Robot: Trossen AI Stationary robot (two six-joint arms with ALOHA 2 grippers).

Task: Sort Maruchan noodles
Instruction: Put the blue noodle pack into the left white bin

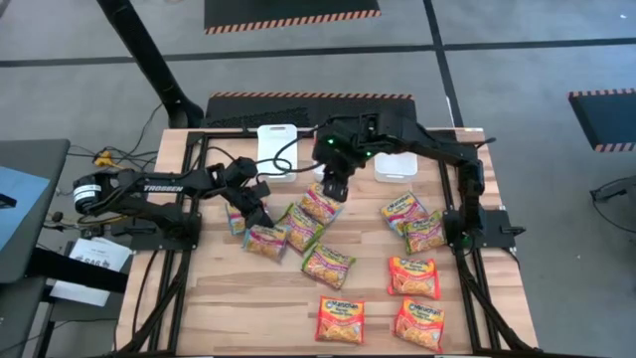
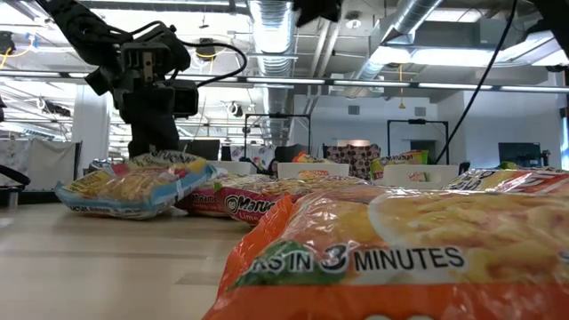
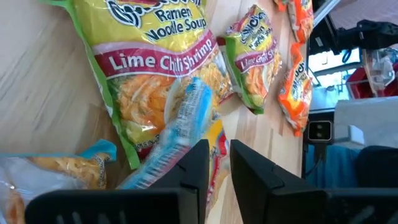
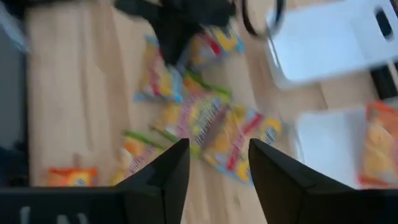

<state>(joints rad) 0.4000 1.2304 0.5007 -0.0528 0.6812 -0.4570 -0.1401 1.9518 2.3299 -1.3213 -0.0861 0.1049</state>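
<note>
The Maruchan noodles [image 1: 328,265] lie scattered over the wooden table [image 1: 219,308], about a dozen flat glossy packets. Orange ones sit toward the front and the right side, green-edged lime chili shrimp ones in the middle, and a few pale yellow-and-blue ones are bunched with them at the centre left.

The left gripper [image 1: 260,215] hangs low over that bunch, right above a blue-edged packet [image 1: 264,242]. In its wrist view the fingers [image 3: 193,163] stand only a narrow slit apart, with the crimped blue seam of a packet [image 3: 186,118] just ahead of the tips. I cannot tell whether they pinch that seam or have let it go.

The right gripper [image 1: 335,185] hovers higher, over a pale packet [image 1: 320,204] near the three white trays [image 1: 277,137]. Its fingers [image 4: 171,168] are about half open with nothing between them; the packets show well below and past them.

These packets look light and slippery, I'd judge: thin crinkly film over a brittle noodle block that could crack under a hard squeeze. Several overlap, so pulling one may drag a neighbour along. The best hold is probably the flat crimped seam at an end, or a raised edge where one packet leans on another.
</note>
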